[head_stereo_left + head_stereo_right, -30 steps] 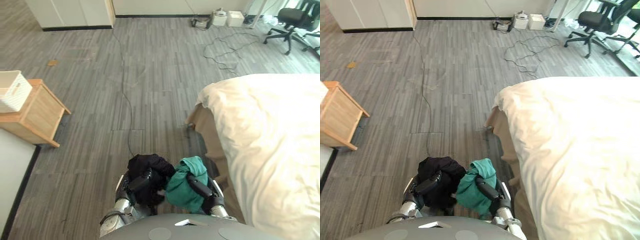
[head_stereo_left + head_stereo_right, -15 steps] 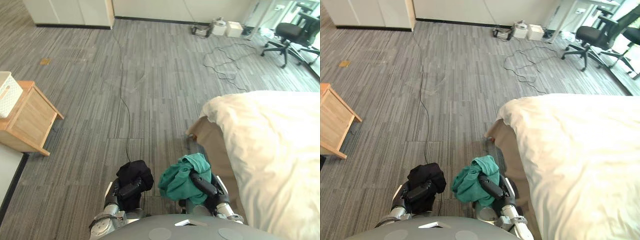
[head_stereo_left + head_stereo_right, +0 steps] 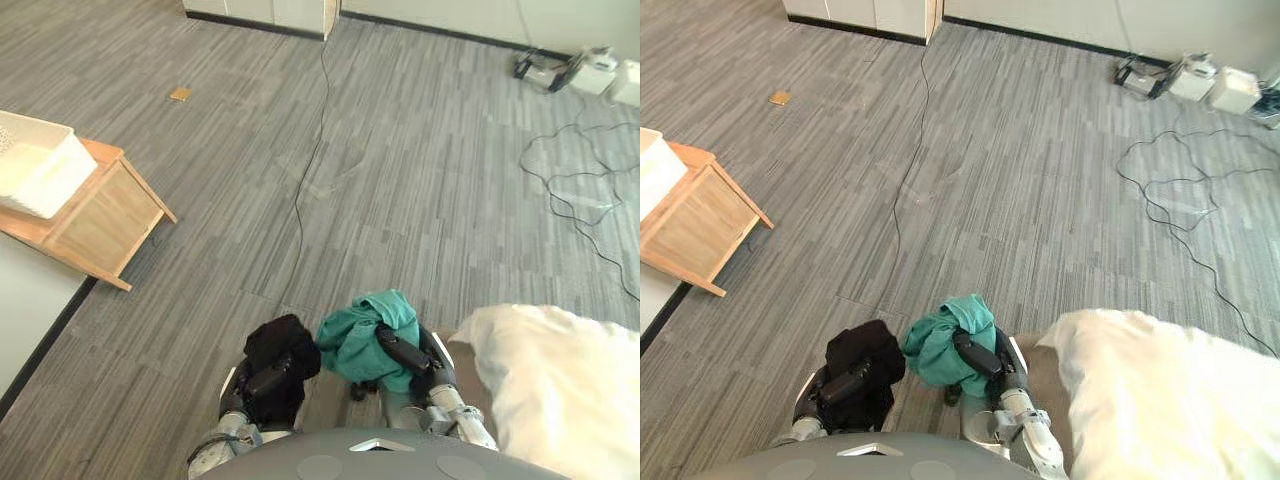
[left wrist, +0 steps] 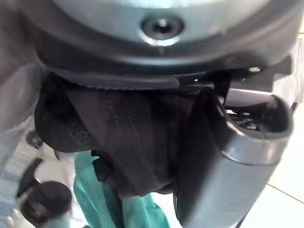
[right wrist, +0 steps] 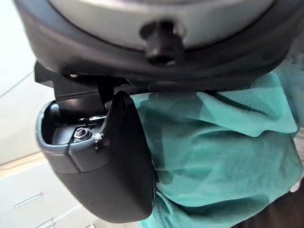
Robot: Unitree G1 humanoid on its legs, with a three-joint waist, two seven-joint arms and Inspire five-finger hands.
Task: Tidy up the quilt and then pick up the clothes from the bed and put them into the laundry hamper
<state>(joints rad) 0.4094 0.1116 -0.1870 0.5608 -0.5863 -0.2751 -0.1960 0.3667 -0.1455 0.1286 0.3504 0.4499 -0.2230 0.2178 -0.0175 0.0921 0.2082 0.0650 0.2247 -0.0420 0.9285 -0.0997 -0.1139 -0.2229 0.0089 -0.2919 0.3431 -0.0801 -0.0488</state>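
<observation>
My left hand (image 3: 268, 381) is shut on a bundled black garment (image 3: 283, 350), held low in front of me over the grey floor. Its wrist view has the black cloth (image 4: 123, 137) pressed against the palm under the thumb (image 4: 223, 161). My right hand (image 3: 402, 353) is shut on a crumpled green garment (image 3: 365, 330), held close beside the black one. The green cloth (image 5: 223, 147) bunches past the thumb (image 5: 118, 166) in the right wrist view. The cream quilt (image 3: 560, 380) covers the bed corner at the lower right.
A wooden bedside table (image 3: 95, 215) with a white basket (image 3: 35, 175) on it stands at the left. Black cables (image 3: 580, 210) lie on the floor at the upper right, near white boxes (image 3: 600, 75) by the wall. A long cable (image 3: 310, 160) crosses the floor ahead.
The whole picture has swung left: the bed slid toward the lower right corner and the wooden table came further into view. Both hands still hold their garments, closer together than half a second ago.
</observation>
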